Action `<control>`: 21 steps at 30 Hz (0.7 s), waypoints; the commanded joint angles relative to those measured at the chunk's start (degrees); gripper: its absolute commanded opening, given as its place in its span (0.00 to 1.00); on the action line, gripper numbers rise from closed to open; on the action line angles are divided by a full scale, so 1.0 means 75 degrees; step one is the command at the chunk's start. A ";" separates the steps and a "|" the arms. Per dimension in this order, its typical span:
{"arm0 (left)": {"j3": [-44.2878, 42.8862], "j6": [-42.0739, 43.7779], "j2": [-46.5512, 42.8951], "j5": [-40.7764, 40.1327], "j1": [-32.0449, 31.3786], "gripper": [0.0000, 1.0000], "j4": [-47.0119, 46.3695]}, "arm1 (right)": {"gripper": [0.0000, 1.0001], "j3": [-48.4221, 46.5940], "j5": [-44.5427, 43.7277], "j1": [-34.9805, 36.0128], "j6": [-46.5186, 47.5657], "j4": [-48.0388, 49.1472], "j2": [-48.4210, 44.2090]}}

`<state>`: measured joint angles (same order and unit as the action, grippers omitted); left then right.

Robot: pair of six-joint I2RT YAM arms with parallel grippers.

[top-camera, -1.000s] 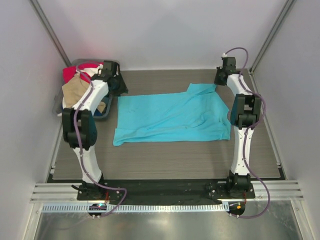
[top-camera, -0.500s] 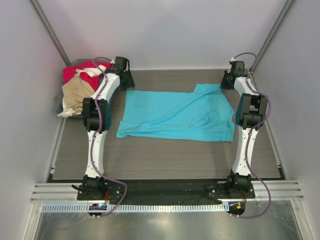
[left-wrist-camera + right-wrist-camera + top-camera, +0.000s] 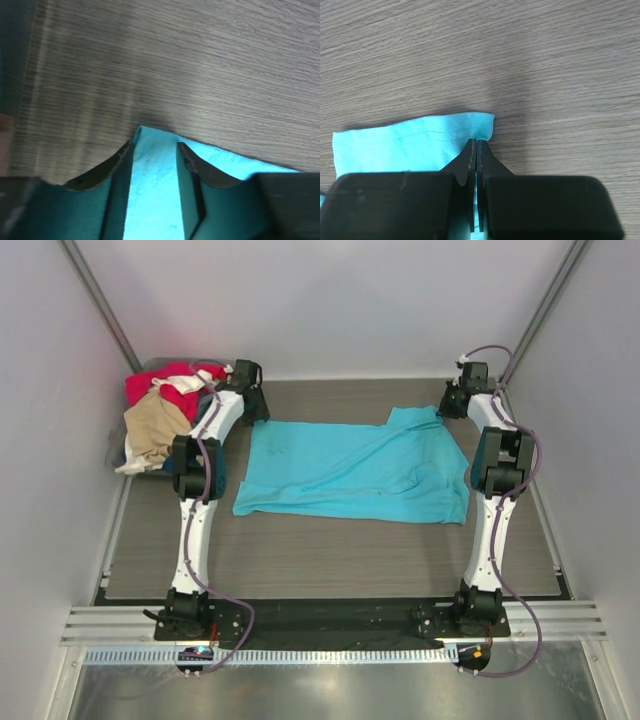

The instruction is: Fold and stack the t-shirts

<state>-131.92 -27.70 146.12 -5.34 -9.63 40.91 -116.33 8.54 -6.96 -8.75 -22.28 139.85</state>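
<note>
Top external view showed the turquoise t-shirt (image 3: pixel 350 470) spread mid-frame on the surface (image 3: pixel 330 555), the right end effector (image 3: pixel 476 142) clamped on its upper-right hem, the left end effector (image 3: pixel 154 146) parted astride the upper-left corner, needing a firm pinch before any even lift.

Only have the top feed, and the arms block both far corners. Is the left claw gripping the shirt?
Observer: No. The left claw is open, its fingers straddling a corner of the turquoise shirt.
Operator: How far onto the cloth?
Observer: The corner's tip pokes just past the fingertips onto the table.
Operator: And the right?
Observer: The right claw is shut at a stitched hem of the shirt, apparently pinching it.
</note>
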 commanded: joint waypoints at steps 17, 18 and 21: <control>0.0420 -0.0126 -0.1365 0.0209 0.0299 0.00 -0.0485 | 0.01 0.0498 0.1697 0.0447 0.0113 0.0521 -0.1887; 0.0525 -0.0138 -0.1505 0.0185 0.0392 0.00 -0.0497 | 0.01 0.0650 0.1710 0.0471 0.0089 0.0742 -0.2226; 0.1181 -0.0208 -0.2115 0.0150 0.0521 0.00 -0.0754 | 0.01 0.1341 0.1780 0.0494 -0.0004 0.0978 -0.2777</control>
<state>-125.23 -28.40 138.89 -3.86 -7.68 38.54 -108.99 19.46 -3.64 -8.91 -19.75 126.69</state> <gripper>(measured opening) 0.005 0.026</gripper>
